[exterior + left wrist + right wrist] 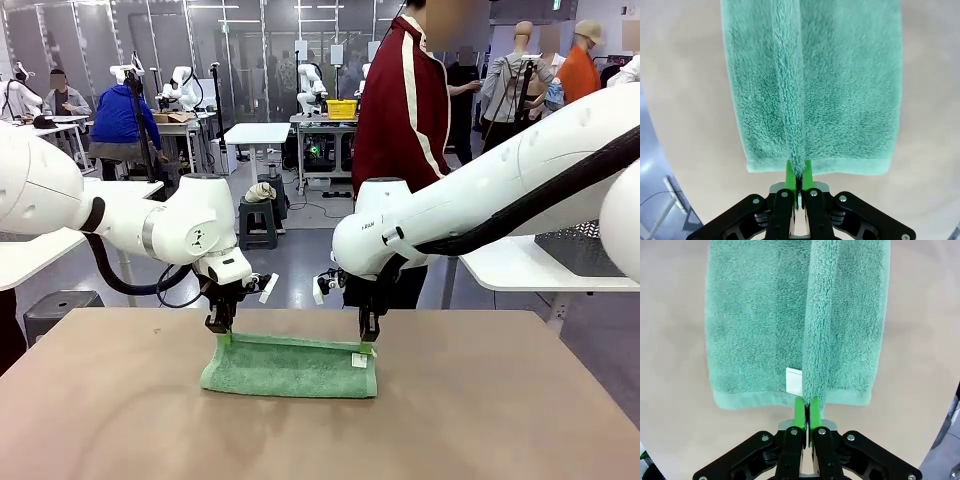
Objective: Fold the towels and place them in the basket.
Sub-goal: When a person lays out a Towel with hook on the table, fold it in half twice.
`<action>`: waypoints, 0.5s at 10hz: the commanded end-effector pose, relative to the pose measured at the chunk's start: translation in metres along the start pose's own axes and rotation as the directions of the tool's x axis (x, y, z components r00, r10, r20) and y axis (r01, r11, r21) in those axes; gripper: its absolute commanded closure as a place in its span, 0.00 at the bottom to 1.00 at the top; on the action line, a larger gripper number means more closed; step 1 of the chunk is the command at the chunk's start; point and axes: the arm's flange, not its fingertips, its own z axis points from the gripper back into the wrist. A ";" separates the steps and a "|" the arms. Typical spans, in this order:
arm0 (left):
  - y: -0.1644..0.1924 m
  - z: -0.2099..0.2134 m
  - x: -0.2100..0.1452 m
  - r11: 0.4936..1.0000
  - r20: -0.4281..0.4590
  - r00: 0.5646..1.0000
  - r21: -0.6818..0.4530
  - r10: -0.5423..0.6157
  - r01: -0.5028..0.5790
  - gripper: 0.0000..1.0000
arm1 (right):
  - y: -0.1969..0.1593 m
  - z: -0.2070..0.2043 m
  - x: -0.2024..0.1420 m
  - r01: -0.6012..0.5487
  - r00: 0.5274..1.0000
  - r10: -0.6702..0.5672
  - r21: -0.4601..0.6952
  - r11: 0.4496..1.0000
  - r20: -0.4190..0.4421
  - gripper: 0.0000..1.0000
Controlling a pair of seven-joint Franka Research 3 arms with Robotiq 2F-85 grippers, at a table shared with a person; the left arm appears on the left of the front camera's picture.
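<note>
A sea-green towel (290, 366) lies folded lengthwise on the brown table, near its far edge. My left gripper (222, 333) is shut on the towel's upper edge at its left end; in the left wrist view the green pads (806, 172) pinch a raised ridge of towel (815, 85). My right gripper (368, 343) is shut on the same edge at the right end, beside a small white label (794, 381). There the towel (755, 320) has a fold lifted between the pads (799, 410). A yellow basket is in view in the background.
The brown table (480, 420) has free room in front of and beside the towel. A person in a dark red jacket (402, 110) stands just beyond the far edge. White tables stand at the left and right behind it.
</note>
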 end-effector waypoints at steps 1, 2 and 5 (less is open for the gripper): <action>0.013 -0.008 -0.006 1.000 0.002 1.000 0.007 -0.008 0.008 0.95 | -0.012 -0.004 -0.003 -0.030 0.999 0.030 -0.024 0.999 -0.020 0.96; 0.017 -0.013 -0.006 0.999 -0.016 1.000 0.049 0.003 -0.002 0.84 | -0.014 -0.004 -0.004 -0.029 0.999 0.028 -0.038 0.999 -0.030 0.89; 0.005 -0.004 -0.010 0.988 -0.048 0.999 0.152 0.014 -0.007 0.56 | -0.005 0.005 -0.004 -0.051 0.998 0.048 -0.091 0.995 -0.030 0.56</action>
